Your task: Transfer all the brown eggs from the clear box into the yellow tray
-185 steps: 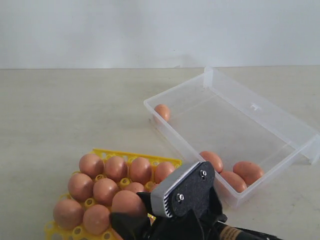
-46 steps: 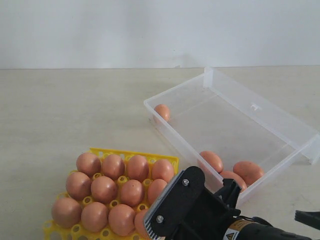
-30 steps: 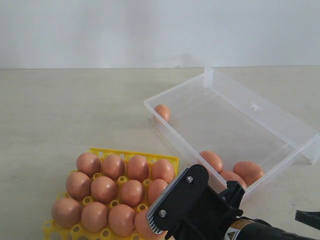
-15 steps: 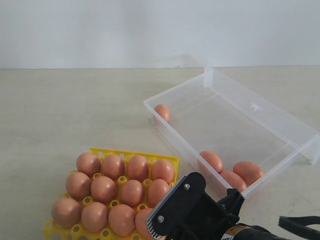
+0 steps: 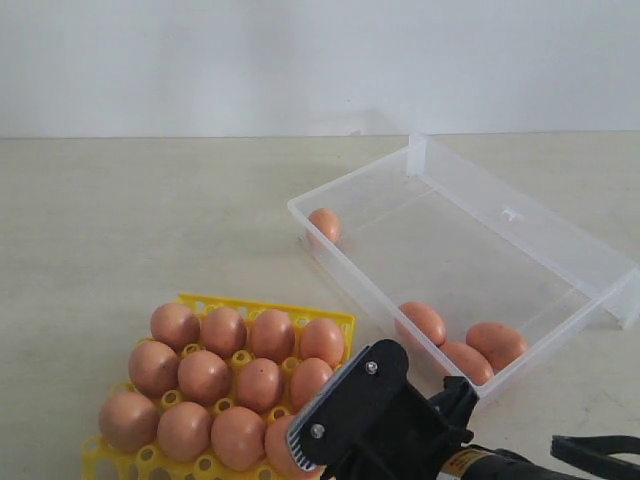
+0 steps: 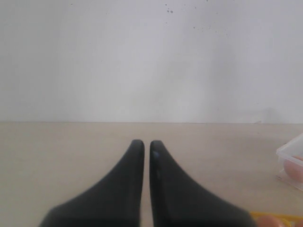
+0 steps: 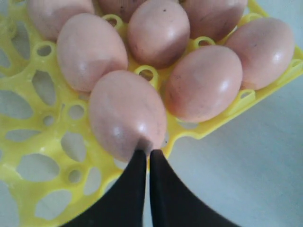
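Pressing its tips together with nothing between them, the right claw rests against the nearest brown egg. That egg sits at the 5 o'clock corner of the yellow tray, which lies at 7 o'clock on the table, filled with rows of eggs. The left claw is also pinched narrow and empty above the table. Farther off, toward 2 o'clock, the clear box holds four eggs: three bunched at its 6 o'clock end, one alone in its 10 o'clock corner.

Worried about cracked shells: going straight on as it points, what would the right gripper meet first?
The brown egg in the yellow tray; the shut right gripper seems to touch it, though depth is unclear.
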`<state>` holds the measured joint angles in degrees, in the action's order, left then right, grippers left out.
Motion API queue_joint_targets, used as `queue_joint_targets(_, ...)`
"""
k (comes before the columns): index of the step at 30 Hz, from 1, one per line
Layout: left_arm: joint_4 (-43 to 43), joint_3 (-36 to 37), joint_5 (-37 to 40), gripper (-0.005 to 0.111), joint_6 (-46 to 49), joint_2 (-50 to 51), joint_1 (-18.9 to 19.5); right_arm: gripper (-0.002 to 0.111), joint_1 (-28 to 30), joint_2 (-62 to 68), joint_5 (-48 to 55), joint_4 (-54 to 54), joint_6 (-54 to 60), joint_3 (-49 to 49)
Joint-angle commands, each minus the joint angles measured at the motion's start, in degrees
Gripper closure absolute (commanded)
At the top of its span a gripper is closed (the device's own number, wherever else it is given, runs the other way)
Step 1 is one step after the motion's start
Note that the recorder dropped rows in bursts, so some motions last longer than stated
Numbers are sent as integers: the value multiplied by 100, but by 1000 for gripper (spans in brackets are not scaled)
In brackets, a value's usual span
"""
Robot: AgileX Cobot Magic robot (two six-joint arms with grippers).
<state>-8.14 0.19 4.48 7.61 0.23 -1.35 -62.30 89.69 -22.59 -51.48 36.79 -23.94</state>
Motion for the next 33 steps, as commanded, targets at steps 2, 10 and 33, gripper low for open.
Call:
queue_joint_targets(2, -20, -19, -29, 103, -37, -23, 8, 108, 8, -849, -1647, -1223, 1284, -17)
queue_joint_targets(10, -20, -19, -29, 103, -37, -23, 8, 108, 1696, -2220, -4108, -722, 1174, -184)
queue_joint_targets(33, -20, -19, -17, 103, -37, -23, 8, 82, 4631, 2374, 5868, 2156, -686, -6305)
